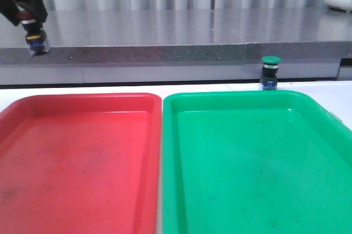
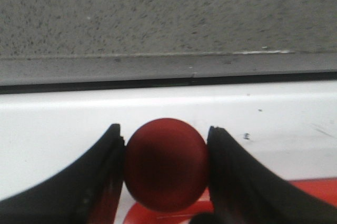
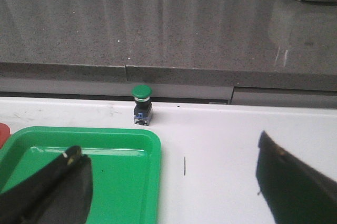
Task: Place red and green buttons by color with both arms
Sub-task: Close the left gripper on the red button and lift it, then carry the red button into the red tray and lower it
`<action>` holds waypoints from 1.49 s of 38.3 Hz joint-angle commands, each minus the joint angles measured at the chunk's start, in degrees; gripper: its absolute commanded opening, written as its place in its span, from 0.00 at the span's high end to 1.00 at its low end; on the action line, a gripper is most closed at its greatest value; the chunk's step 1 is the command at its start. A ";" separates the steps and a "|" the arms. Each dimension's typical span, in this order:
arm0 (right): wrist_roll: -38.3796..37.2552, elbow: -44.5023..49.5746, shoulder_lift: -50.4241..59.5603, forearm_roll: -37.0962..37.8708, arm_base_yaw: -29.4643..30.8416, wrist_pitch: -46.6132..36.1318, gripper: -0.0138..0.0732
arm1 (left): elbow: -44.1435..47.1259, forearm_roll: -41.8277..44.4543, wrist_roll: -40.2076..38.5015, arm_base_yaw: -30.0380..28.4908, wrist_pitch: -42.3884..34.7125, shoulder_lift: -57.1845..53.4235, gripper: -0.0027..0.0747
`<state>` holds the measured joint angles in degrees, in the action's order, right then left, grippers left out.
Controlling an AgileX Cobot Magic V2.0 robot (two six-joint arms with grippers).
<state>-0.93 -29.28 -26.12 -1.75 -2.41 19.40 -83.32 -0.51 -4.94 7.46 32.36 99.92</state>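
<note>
**Red button aloft in left claw, green one upright behind the trays**

Red-capped button (image 2: 166, 163) pinched between the two black fingers (image 2: 100, 182) of the left claw (image 2: 166, 176), cap toward the wrist camera, fingers pressed against its sides. In the front view, same button (image 1: 36, 40) hanging at about ten o'clock, well above the worktop (image 1: 82, 88), black body and blue base pointing down below the left claw (image 1: 30, 22). Red tray (image 1: 77, 162) lying below it and nearer the camera, button clear of it, not touching.

Green button (image 1: 270, 73) standing upright on the white worktop at about two o'clock in the front view, just beyond the far rim of the green tray (image 1: 253, 162), outside it. Green cap on top, metal ring, black body, blue base touching the worktop. Grey speckled ledge (image 1: 176, 31) directly behind.

Right claw (image 3: 174, 182) spread wide, nothing between its fingers (image 3: 52, 187). From the right wrist, green button (image 3: 142, 105) at twelve o'clock, well apart from the claw, near the corner of the green tray (image 3: 95, 171). Right claw out of the front view. Trays side by side, edges nearly touching, both holding nothing.
</note>
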 commanded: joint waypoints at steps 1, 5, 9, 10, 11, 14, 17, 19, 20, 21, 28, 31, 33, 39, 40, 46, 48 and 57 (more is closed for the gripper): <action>0.12 -2.04 -0.74 -0.09 0.38 -4.10 0.10 | 4.57 -0.16 0.15 2.95 -3.86 -9.08 0.84; 0.12 -2.04 -0.74 -0.09 0.38 -4.10 0.10 | 14.41 -0.34 0.05 6.86 -5.62 -16.61 0.84; 0.12 -2.04 -0.74 -0.09 0.38 -4.10 0.10 | 24.21 -0.48 -0.24 12.47 -6.99 -21.69 0.84; 0.12 -2.04 -0.74 -0.09 0.38 -4.10 0.10 | 25.73 -0.48 -0.51 13.52 -7.02 -22.03 0.84; 0.12 -2.04 -0.74 -0.09 0.38 -4.10 0.10 | 27.52 -0.48 -0.51 14.85 -7.14 -22.16 0.84; 0.12 -2.04 -0.74 -0.09 0.38 -4.10 0.10 | 31.57 -0.48 -0.51 18.14 -9.33 -22.11 0.84; 0.12 -2.04 -0.74 -0.09 0.38 -4.10 0.10 | 35.12 -0.48 -0.51 20.28 -14.06 -21.65 0.84; 0.12 -2.04 -0.74 -0.09 0.38 -4.10 0.10 | 36.07 -0.48 -0.51 20.53 -15.88 -20.80 0.84; 0.12 -2.04 -0.74 -0.09 0.38 -4.10 0.10 | 36.21 -0.48 -0.51 20.42 -16.02 -20.11 0.84; 0.12 -2.04 -0.74 -0.09 0.38 -4.10 0.10 | 36.21 -0.48 -0.51 20.32 -16.02 -19.40 0.84; 0.12 -2.04 -0.74 -0.09 0.38 -4.10 0.10 | 36.21 -0.37 -0.51 20.17 -16.22 -15.68 0.84; 0.12 -2.04 -0.74 -0.09 0.38 -4.10 0.10 | 36.21 -0.37 -0.51 20.17 -16.22 -15.31 0.82; 0.12 -2.04 -0.74 -0.09 0.38 -4.10 0.10 | 36.21 -0.37 -0.51 20.17 -16.22 -15.31 0.80; 0.12 -2.04 -0.74 -0.09 0.38 -4.10 0.10 | 36.21 -0.37 -0.51 19.78 -16.22 -15.31 0.74; 0.12 -2.04 -0.74 -0.09 0.38 -4.10 0.10 | 36.21 -0.37 -0.51 19.78 -16.22 -15.31 0.72; 0.12 -2.04 -0.74 -0.09 0.38 -4.10 0.10 | 36.21 -0.37 -0.51 19.78 -16.00 -15.31 0.61; 0.12 -2.04 -0.74 -0.09 0.38 -4.10 0.10 | 36.21 -0.50 -0.51 19.78 -15.94 -15.31 0.55; 0.12 -2.04 -0.74 -0.09 0.38 -4.10 0.10 | 35.14 -2.42 -0.51 19.88 -14.78 -15.42 0.19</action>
<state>-0.93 -29.28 -26.12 -1.75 -2.41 19.40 -45.88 -1.62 -4.90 27.28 19.46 86.44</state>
